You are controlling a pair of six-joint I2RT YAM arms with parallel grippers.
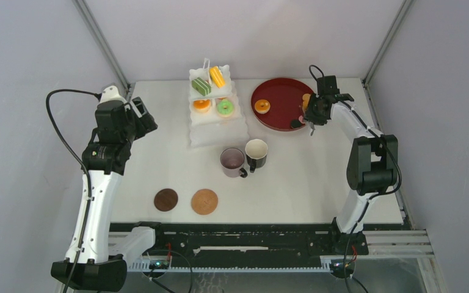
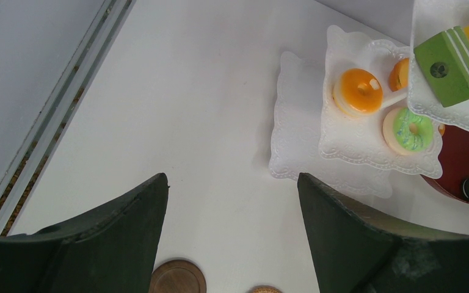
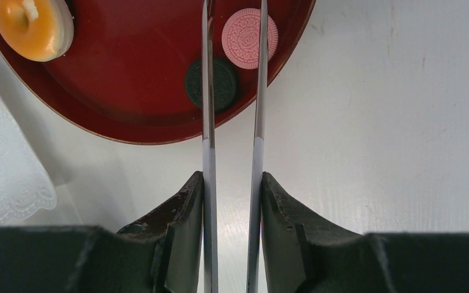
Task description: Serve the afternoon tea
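The white three-tier stand (image 1: 217, 131) at the back centre carries a green block (image 1: 201, 86), a yellow pastry (image 1: 217, 76), an orange doughnut (image 1: 201, 105) and a green doughnut (image 1: 225, 107). The mauve mug (image 1: 232, 160) and the black mug (image 1: 256, 151) stand together mid-table. Two brown coasters (image 1: 165, 199) (image 1: 204, 201) lie near the front. My left gripper (image 1: 146, 119) hangs open above the table's left side. My right gripper (image 3: 232, 183) is shut on the metal tongs (image 3: 208, 91), whose arms reach over a black cookie (image 3: 223, 82) and a pink cookie (image 3: 244, 38).
The dark red round tray (image 1: 281, 116) sits at the back right, with an orange doughnut (image 1: 261, 106) and the cookies on it. Grey walls close in both sides. In the left wrist view the stand (image 2: 299, 122) is ahead to the right.
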